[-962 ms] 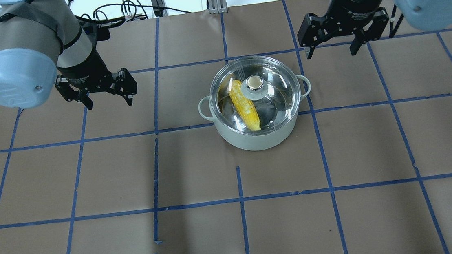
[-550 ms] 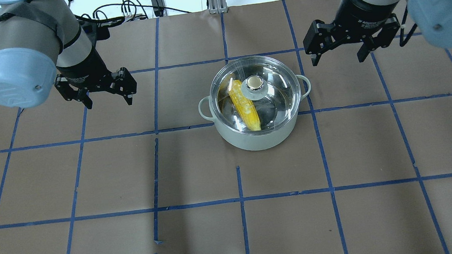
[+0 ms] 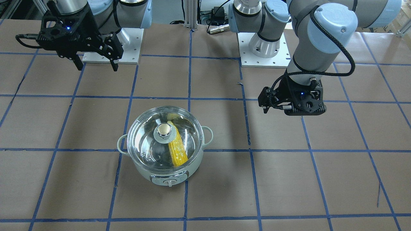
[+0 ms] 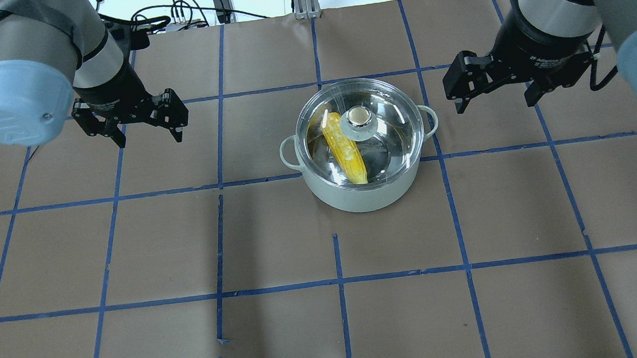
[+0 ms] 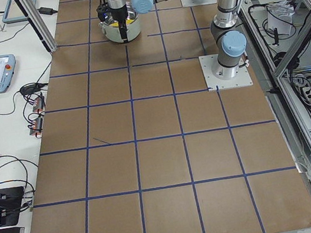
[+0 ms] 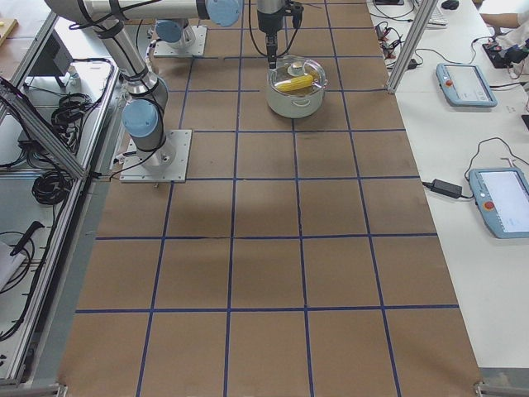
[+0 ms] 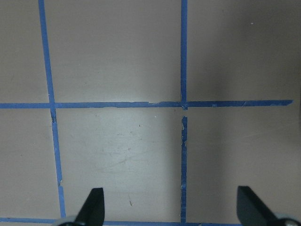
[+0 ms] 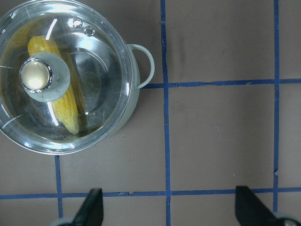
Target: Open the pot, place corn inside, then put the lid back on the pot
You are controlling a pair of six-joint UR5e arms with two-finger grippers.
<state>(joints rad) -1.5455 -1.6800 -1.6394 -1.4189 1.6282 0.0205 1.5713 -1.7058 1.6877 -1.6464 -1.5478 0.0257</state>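
You can see the pot (image 4: 363, 197) standing upright near the middle of the brown worktop (image 4: 128, 247), which is crossed by blue tape lines (image 4: 339, 281). The lid (image 4: 393, 141) sits flat on the pot's rim, with its knob (image 4: 359, 117) up at the centre. Through the glass you can make out the corn (image 4: 346, 152) lying inside on the steel bottom. It slants across one side and passes partly under the knob. From your side of the worktop the pot's dial (image 3: 169, 183) faces you, and the loop handles (image 3: 208, 133) stick out on either side.

The left claw (image 4: 149, 137) hangs above bare worktop, well off to the pot's left. Its two fingers are spread wide with nothing between them, and its wrist camera shows only brown surface and tape beneath. The right claw (image 4: 495, 104) hangs a little beyond the loop handle on the pot's right, not touching it. It is likewise spread wide and holds nothing. Its wrist camera looks straight down, and there the covered pot lies off to one side of the fingers, not between them.
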